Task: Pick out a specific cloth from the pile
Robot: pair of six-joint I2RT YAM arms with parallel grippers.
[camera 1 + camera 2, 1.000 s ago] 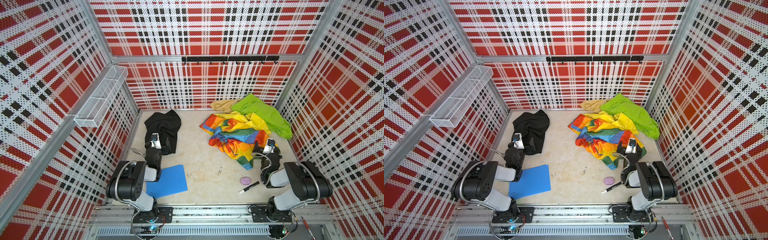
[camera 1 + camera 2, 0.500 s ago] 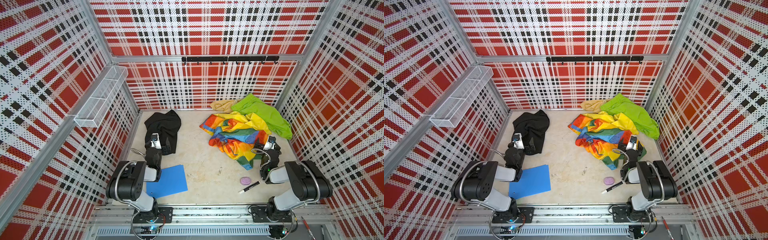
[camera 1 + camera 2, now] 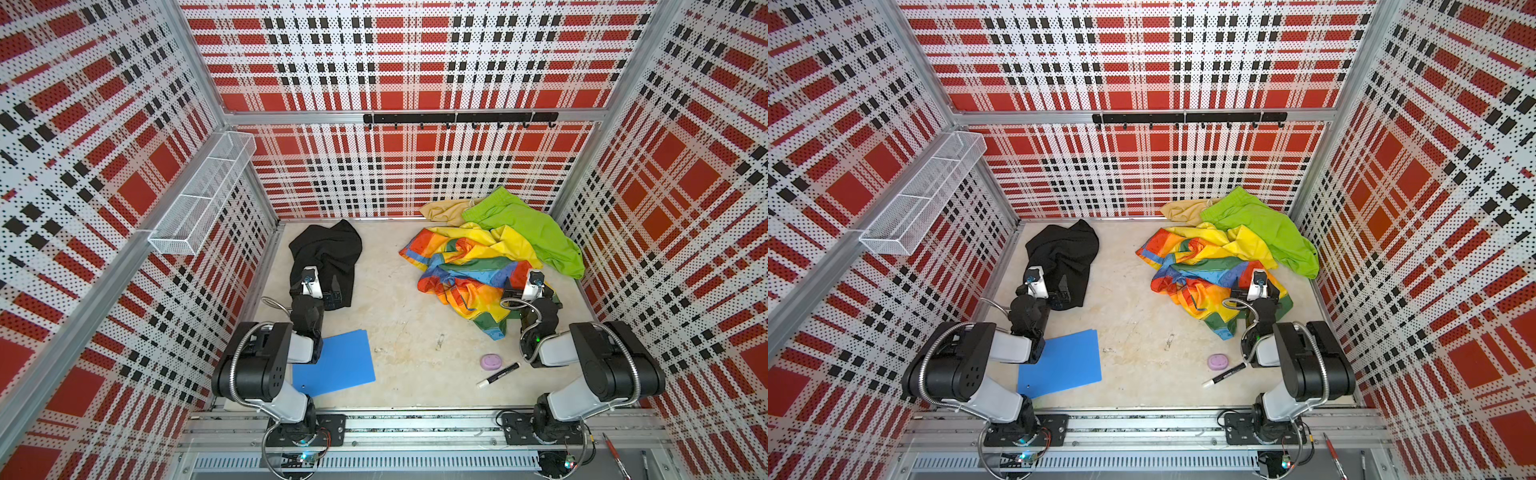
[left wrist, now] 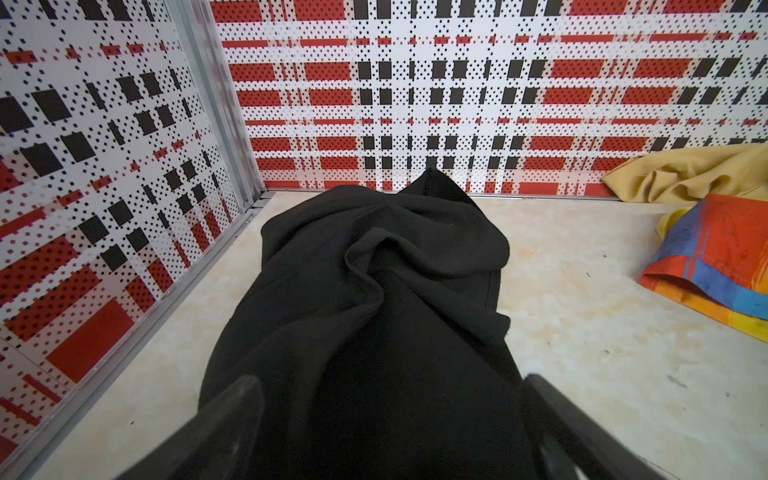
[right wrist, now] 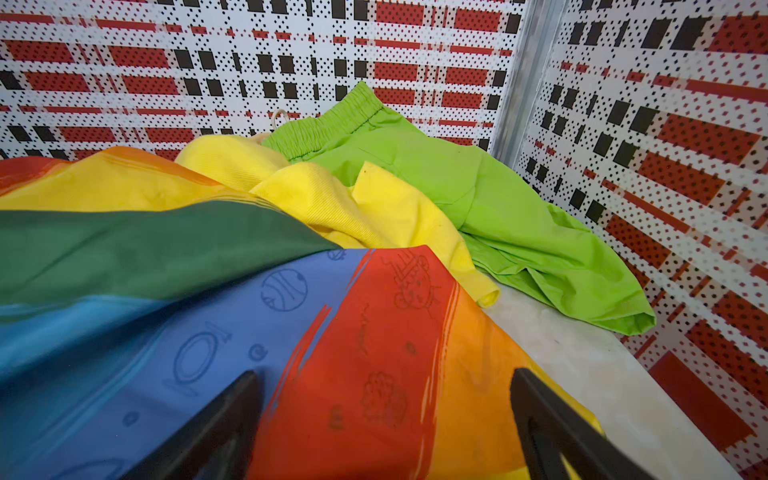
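A wire basket [image 3: 199, 199] is mounted on the left wall. Below it, in the far left part of the table [image 3: 415, 324], the black cloth [image 3: 328, 249] is seen in both top views. It is crumpled, lies on the surface and is well apart from the pile [image 3: 490, 257].

The left gripper [image 4: 390, 382] is set at the near end of the black cloth. In the left wrist view its 2 fingers [image 4: 232, 415] are spread wide, with the dark fabric lying unpinched between and beneath them. Whether the fingertips touch the fabric cannot be told. Near the left arm a blue sheet [image 3: 336, 365] is laid flat on the table.

High on the back wall a black hook rail [image 3: 459, 118] is fixed. Further right, toward the front edge, a purple oval piece [image 3: 491, 361] and a marker [image 3: 498, 375] are found just beside each other.

The pile is heaped in the far right corner. The rainbow cloth [image 3: 465, 266] is spread nearest the middle, the tan cloth [image 3: 442, 210] is bunched against the back wall, and the green cloth [image 3: 532, 237] is draped along the right side.

The right gripper [image 5: 385, 374] is held over the near right edge of the rainbow cloth. Its 2 fingers [image 5: 552, 419] are likewise spread apart, above the red and orange stripes.
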